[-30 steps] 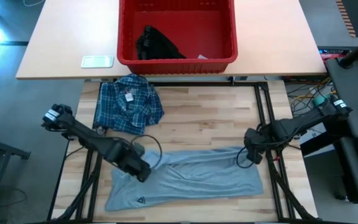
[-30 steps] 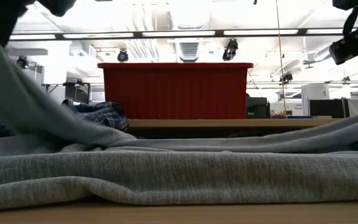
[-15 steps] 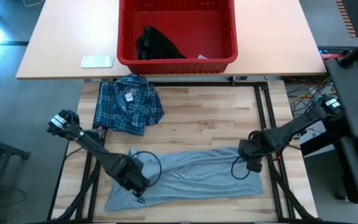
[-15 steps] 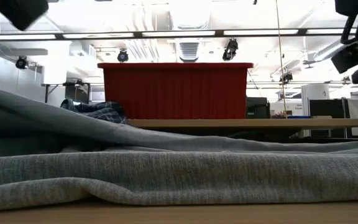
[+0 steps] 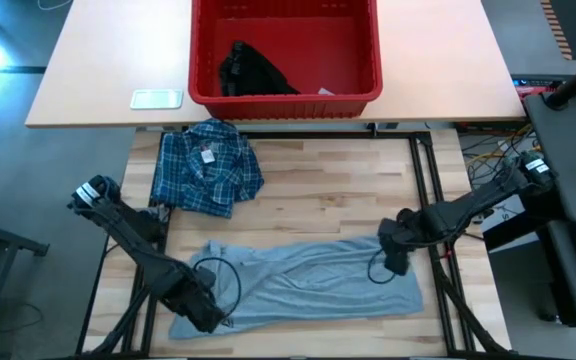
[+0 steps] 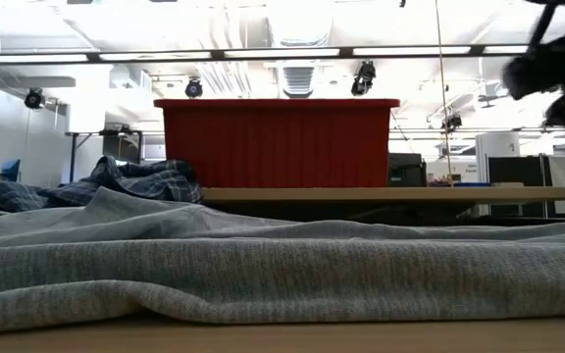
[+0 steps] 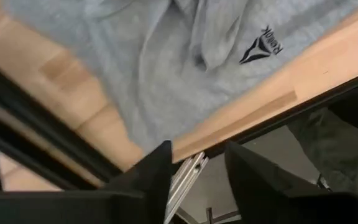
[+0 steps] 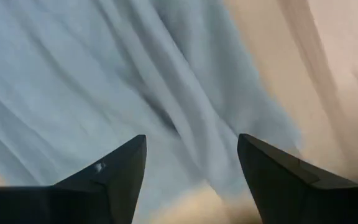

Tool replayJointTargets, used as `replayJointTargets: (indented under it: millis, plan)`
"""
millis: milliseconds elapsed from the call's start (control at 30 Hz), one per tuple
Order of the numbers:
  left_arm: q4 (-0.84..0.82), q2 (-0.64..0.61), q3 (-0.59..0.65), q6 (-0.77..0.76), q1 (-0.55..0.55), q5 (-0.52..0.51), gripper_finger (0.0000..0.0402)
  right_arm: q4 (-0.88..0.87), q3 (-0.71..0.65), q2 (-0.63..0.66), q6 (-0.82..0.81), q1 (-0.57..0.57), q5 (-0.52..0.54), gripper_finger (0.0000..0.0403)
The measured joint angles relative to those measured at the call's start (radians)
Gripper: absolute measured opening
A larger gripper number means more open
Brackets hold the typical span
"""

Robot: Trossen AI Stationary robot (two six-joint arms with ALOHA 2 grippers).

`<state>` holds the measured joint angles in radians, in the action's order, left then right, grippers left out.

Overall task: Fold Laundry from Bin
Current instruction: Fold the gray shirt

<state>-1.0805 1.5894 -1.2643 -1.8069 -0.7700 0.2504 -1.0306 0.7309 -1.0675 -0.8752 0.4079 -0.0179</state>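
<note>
Wooden table [image 5: 318, 195], grey T-shirt [image 5: 308, 285] logo visible

Grey T-shirt [image 5: 308, 280] flat; black garment [image 5: 251, 70] in bin [image 5: 368, 95].

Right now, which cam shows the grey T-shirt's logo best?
Left wrist view: the dark logo on the grey T-shirt is large and its shape clear. In the high view the left gripper sits right beside the logo. Low and right wrist views show only plain grey fabric.
</note>
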Motion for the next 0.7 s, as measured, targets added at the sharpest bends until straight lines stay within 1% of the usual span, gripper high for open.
replayJointTargets:
  millis: [67, 100, 133, 200, 233, 267, 300, 333, 400, 467, 567, 700]
  plan:
    - [-0.016, -0.017, -0.006, -0.021, -0.009, -0.012, 0.0161, 0.105, -0.033, -0.004, -0.02, -0.025, 0.019, 0.0235]
    - [-0.02, -0.023, -0.01, -0.024, -0.009, -0.049, 0.0175, 0.138, -0.052, -0.017, -0.035, -0.038, 0.032, 0.0228]
    - [-0.018, -0.028, -0.013, -0.03, -0.009, -0.11, 0.0189, 0.159, -0.067, -0.033, -0.06, -0.049, 0.047, 0.0221]
    - [0.009, -0.033, -0.013, -0.035, 0.005, -0.299, 0.0207, 0.182, -0.086, -0.061, -0.129, -0.062, 0.084, 0.0206]
    - [0.044, -0.033, -0.009, -0.036, 0.018, -0.401, 0.0213, 0.182, -0.088, -0.07, -0.174, -0.063, 0.107, 0.0198]
    - [0.079, -0.033, -0.001, -0.037, 0.033, -0.48, 0.0216, 0.182, -0.089, -0.079, -0.223, -0.063, 0.123, 0.019]
    - [0.1, -0.033, 0.013, -0.038, 0.054, -0.526, 0.0216, 0.184, -0.09, -0.089, -0.267, -0.061, 0.138, 0.0181]
    - [0.113, -0.034, 0.034, -0.036, 0.077, -0.546, 0.0216, 0.185, -0.092, -0.101, -0.307, -0.061, 0.151, 0.0172]
    - [0.144, -0.027, 0.083, -0.021, 0.123, -0.548, 0.0212, 0.182, -0.099, -0.132, -0.363, -0.062, 0.164, 0.0154]
    - [0.199, -0.025, 0.143, 0.007, 0.16, -0.548, 0.0206, 0.191, -0.099, -0.174, -0.388, -0.062, 0.152, 0.0137]
    - [0.346, -0.028, 0.222, 0.057, 0.206, -0.547, 0.02, 0.224, -0.094, -0.226, -0.389, -0.048, 0.052, 0.0122]
    - [0.528, -0.03, 0.279, 0.132, 0.232, -0.548, 0.0198, 0.243, -0.026, -0.258, -0.385, -0.003, -0.041, 0.0121]
